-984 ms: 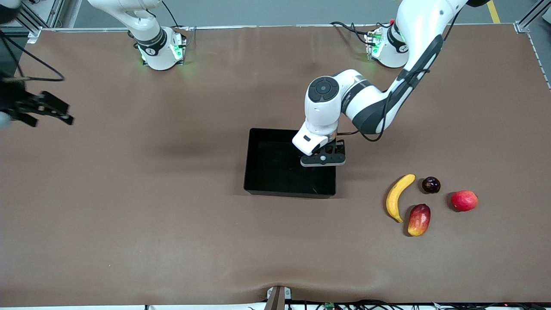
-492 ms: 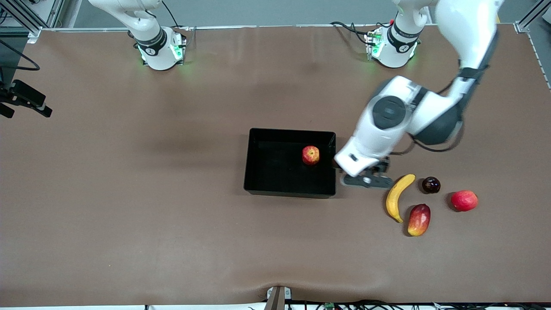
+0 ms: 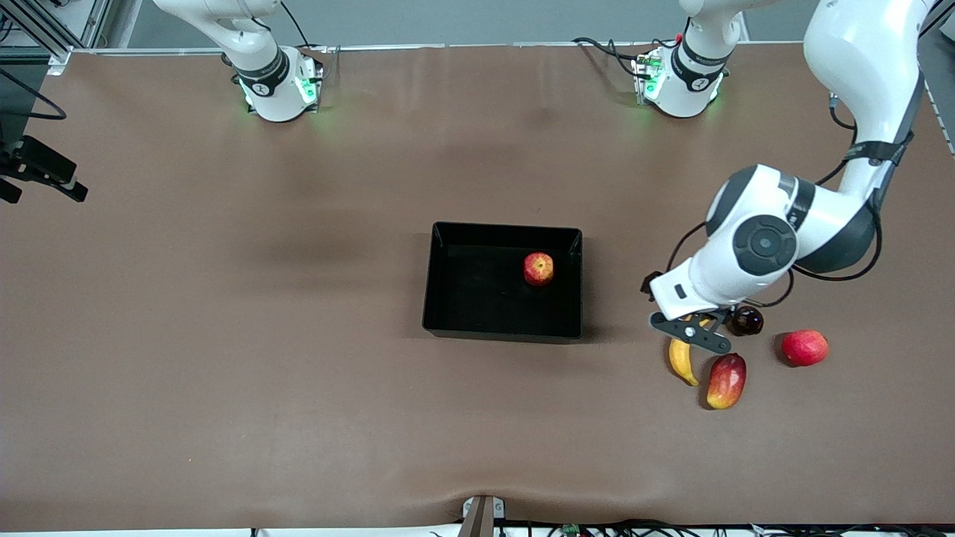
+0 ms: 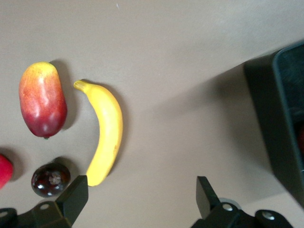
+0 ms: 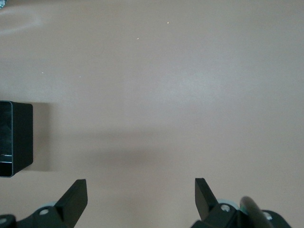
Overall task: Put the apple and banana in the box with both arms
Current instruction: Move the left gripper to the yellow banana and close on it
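The small red-and-yellow apple (image 3: pixel 538 268) lies in the black box (image 3: pixel 501 333), by its wall toward the left arm's end. The yellow banana (image 3: pixel 680 361) (image 4: pixel 107 133) lies on the table beside the box, toward the left arm's end. My left gripper (image 3: pixel 690 332) (image 4: pixel 142 190) hangs open over the banana's end that is farther from the front camera and hides it. In the left wrist view that end shows beside one fingertip (image 4: pixel 76 194). My right gripper (image 3: pixel 41 175) (image 5: pixel 141 190) waits open and empty over bare table at the right arm's end.
An oblong red-and-yellow fruit (image 3: pixel 726 380) (image 4: pixel 42 99) lies next to the banana. A dark round fruit (image 3: pixel 747 321) (image 4: pixel 50 179) and a pinkish-red round fruit (image 3: pixel 804 347) sit close by. The box (image 4: pixel 285 118) (image 5: pixel 14 137) shows at the edge of both wrist views.
My left arm has swung from over the box to over the banana, leaving the apple uncovered in the box. The right gripper drew back toward the table's edge.
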Available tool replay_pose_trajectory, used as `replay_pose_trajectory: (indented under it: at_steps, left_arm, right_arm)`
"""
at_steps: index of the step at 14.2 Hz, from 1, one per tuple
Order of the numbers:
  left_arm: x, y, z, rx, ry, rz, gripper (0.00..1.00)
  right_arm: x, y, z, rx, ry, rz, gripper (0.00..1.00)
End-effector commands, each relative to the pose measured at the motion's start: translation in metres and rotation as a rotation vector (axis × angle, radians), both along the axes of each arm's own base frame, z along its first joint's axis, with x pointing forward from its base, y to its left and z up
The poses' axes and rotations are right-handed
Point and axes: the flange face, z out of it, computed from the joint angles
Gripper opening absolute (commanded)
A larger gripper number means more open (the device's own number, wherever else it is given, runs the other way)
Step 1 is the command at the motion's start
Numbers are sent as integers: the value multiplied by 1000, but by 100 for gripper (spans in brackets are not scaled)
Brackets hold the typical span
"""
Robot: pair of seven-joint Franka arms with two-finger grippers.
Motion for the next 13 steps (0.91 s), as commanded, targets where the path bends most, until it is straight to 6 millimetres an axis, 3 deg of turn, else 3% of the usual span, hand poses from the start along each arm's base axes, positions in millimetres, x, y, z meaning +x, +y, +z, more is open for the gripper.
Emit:
replay_pose_trajectory:
  at_steps: [1,4,8,10,13]
  left_arm:
    - [-9,11,-29,5,-37,-63,100]
    - [-11,31,-67,-33,-67,-62,100]
    - [-8,45,-101,-15,-118,-121,100]
    - [-5,61,-116,-32,-126,-106,96]
    - [-6,64,-137,-63,-120,-95,86]
  right_arm:
    - [3,-5,4,-16,1,0,100]
    - [2,-6,4,-16,4,-3,100]
    - [4,-4,3,-19,1,-2,100]
    - [8,-5,-2,-32,6,-8,100]
    - [13,-6,-4,-43,-8,-8,100]
